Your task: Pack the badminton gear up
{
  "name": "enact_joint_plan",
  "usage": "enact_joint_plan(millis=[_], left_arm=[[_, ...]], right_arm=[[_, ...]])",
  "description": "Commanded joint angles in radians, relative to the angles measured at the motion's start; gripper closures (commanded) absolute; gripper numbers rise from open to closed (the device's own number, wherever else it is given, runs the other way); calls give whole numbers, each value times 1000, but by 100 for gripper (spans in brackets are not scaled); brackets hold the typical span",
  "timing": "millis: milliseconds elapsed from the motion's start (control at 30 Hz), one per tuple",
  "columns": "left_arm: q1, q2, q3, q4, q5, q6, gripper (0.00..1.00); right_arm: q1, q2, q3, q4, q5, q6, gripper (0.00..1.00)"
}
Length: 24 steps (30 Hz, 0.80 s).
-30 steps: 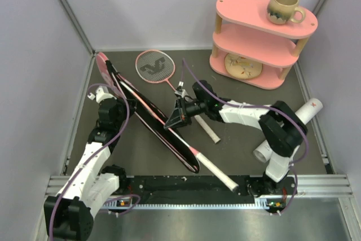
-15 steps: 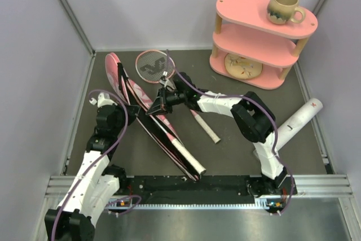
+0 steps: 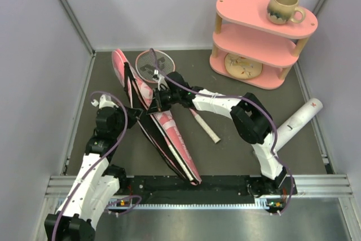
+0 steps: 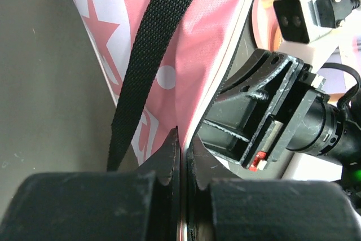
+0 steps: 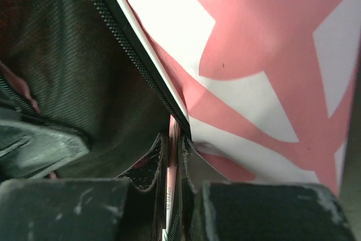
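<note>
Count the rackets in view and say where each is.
2. One racket lies on the table beside the bag. The other racket is inside the bag; only its pink shaft, pinched in the right gripper, and part of its white grip show. The bag may hide more.

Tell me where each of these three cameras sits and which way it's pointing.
Top external: above and behind the bases, facing down on the table; both arms show, left gripper and right gripper at the pink bag.
Left wrist: on the left arm, facing along its shut fingers at the bag's edge and black strap.
Right wrist: on the right arm, facing into the bag's opening; its fingers pinch a thin pink shaft.
Top and left wrist both show the right gripper.
</note>
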Motion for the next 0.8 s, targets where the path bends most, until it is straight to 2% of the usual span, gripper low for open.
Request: enact_joint_plan(millis=[0, 100, 133, 200, 267, 300, 367, 500, 600, 767], left_arm=[[-6, -27, 5, 12, 63, -25, 100], [-6, -29, 10, 0, 52, -33, 100], [-6, -29, 14, -9, 44, -36, 100], [-5, -29, 33, -44, 18, -36, 100], [-5, -26, 44, -78, 0, -36, 100], [-5, -23, 48, -90, -22, -36, 100], [-5, -15, 54, -97, -26, -30, 100], [-5, 9, 65, -92, -26, -18, 100], [-5, 8, 76, -89, -29, -13, 100], [-5, 5, 85, -90, -46, -13, 100]], right_arm=[[14, -40, 93, -141, 157, -361, 96], [35, -80, 75, -198, 247, -473, 86], [57, -86, 79, -219, 278, -490, 79], [71, -104, 110, -299, 326, -521, 70], [86, -136, 115, -353, 326, -521, 64], [89, -176, 112, -367, 303, -510, 58], [89, -218, 109, -412, 285, -501, 54], [89, -351, 29, -434, 309, -510, 38], [89, -399, -23, -460, 332, -536, 32], [89, -466, -120, -474, 421, -569, 29]])
